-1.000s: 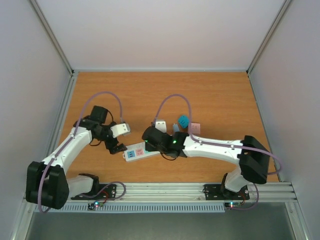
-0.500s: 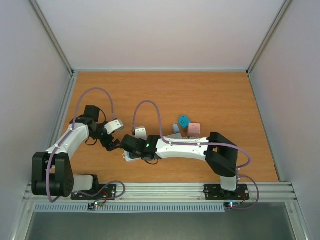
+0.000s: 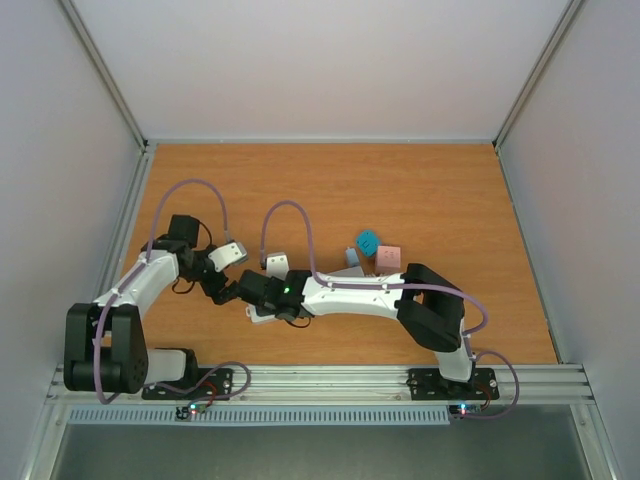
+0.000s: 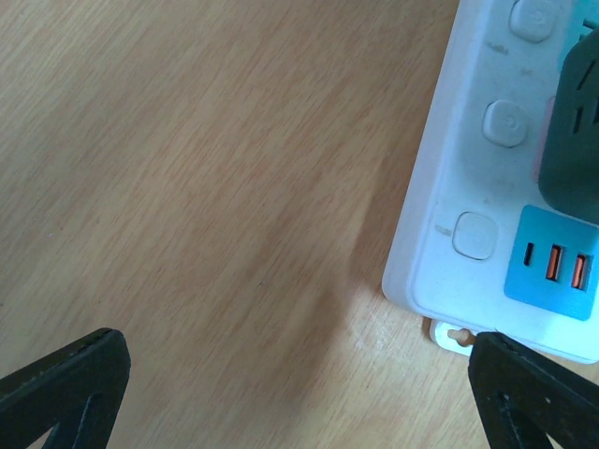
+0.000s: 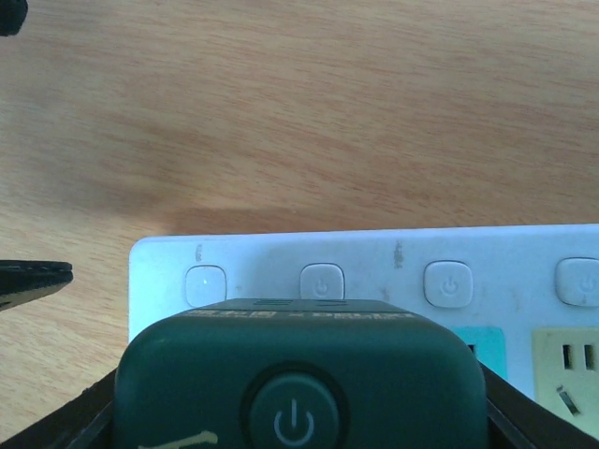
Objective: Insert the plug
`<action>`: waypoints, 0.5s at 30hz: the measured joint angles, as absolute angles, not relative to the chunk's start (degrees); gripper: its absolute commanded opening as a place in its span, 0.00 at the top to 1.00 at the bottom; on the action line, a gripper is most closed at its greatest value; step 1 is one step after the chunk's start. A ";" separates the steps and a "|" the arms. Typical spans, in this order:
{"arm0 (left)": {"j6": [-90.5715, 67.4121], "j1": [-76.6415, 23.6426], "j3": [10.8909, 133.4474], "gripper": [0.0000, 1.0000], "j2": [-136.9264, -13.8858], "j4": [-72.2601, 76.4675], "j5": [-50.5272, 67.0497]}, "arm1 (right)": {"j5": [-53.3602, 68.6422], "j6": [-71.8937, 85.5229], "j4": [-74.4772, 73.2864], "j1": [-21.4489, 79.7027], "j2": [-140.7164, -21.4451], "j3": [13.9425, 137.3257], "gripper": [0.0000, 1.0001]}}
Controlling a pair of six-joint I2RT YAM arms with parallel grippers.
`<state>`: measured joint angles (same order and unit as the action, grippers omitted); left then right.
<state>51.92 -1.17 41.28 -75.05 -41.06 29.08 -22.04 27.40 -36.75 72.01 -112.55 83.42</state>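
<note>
The white power strip (image 5: 374,245) lies on the wooden table, with a row of switch buttons and a blue USB panel (image 4: 552,267). My right gripper (image 5: 299,416) is shut on a dark green plug (image 5: 299,374) with a power symbol and holds it over the strip's left end, against the strip's top. In the top view the right gripper (image 3: 264,293) covers most of the strip (image 3: 262,317). My left gripper (image 4: 299,393) is open and empty over bare wood, just off the strip's end. Its right fingertip (image 4: 533,393) is close to the strip's corner.
A blue adapter (image 3: 367,241), a pink block (image 3: 388,257) and a pale blue piece (image 3: 353,258) lie behind the right arm's forearm. The two grippers sit close together (image 3: 240,292). Metal rails border the table on the left and near sides.
My right gripper moved left along the strip with the plug, from its right part to its left end. My left gripper drew back a little and now sits beside that end.
</note>
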 measured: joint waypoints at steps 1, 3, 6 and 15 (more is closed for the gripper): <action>51.99 -1.17 40.99 0.00 -75.05 -40.88 29.04 | -22.11 27.44 -36.77 72.01 -112.68 83.42 0.99; 52.14 -1.17 40.58 0.00 -75.05 -40.71 28.93 | -22.28 27.49 -36.84 72.03 -112.71 83.42 0.99; 52.45 -1.13 40.47 0.00 -75.05 -40.51 28.91 | -22.28 27.64 -36.88 72.03 -112.71 83.42 0.99; 52.82 -1.08 40.29 0.00 -75.79 -39.18 28.45 | -22.28 28.49 -37.23 72.07 -112.55 83.42 0.99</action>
